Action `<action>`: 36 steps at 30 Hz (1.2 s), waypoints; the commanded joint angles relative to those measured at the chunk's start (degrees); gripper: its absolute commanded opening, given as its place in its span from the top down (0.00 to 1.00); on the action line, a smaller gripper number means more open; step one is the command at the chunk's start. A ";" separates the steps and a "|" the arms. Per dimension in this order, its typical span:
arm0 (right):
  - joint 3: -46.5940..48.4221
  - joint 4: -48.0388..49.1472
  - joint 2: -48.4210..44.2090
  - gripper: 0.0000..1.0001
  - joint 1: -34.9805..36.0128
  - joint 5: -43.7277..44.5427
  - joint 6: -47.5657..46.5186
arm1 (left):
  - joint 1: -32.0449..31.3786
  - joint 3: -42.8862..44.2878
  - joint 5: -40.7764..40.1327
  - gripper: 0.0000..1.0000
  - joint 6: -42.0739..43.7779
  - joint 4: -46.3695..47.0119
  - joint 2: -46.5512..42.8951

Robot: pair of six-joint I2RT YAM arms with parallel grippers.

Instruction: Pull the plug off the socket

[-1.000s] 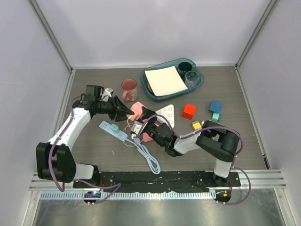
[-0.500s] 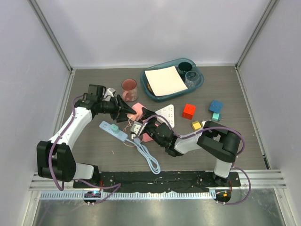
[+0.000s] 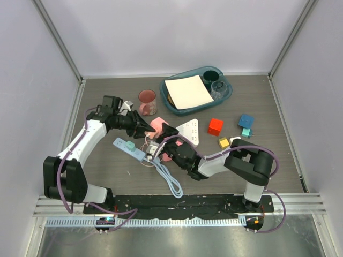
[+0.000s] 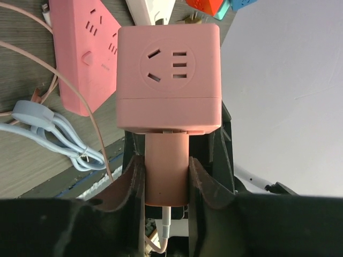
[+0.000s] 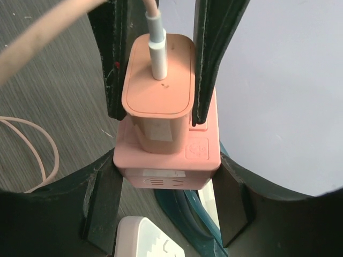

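A small pink plug point(image 4: 166, 182) with a thin cord at its tail sits pushed into a pink cube socket point(image 4: 168, 75). My left gripper point(image 4: 166, 160) is shut on the plug's sides. In the right wrist view the plug point(image 5: 158, 101) stands on top of the cube socket point(image 5: 166, 166). My right gripper point(image 5: 166, 174) is shut on the cube's two flanks. From above, the left gripper point(image 3: 146, 127) and right gripper point(image 3: 167, 132) meet nose to nose above the table's middle.
A pale-blue power strip point(image 3: 128, 148) lies below the grippers, its thick cord looping toward the front. A flat pink power strip point(image 4: 80, 59) and a white triangular board point(image 3: 188, 130) lie close by. A pink cup point(image 3: 147, 100), teal tray point(image 3: 225, 93), red cube point(image 3: 215, 126) and small blocks point(image 3: 223, 142) lie behind and to the right.
The left jaws have closed onto the plug. The right wrist has edged slightly left and nearer; the left arm has barely shifted.
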 commanded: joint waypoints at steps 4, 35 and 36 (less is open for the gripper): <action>-0.87 7.53 0.38 0.99 -0.98 -0.28 0.87 | -0.44 1.80 2.81 1.00 1.63 2.39 -1.10; -5.19 2.79 -7.96 0.99 -9.25 -6.35 12.75 | 0.78 12.85 -11.93 1.00 7.96 -8.06 -2.69; -4.32 1.57 -8.41 0.99 -9.16 -6.35 13.27 | 1.22 13.66 -17.26 1.00 8.40 -8.94 -2.34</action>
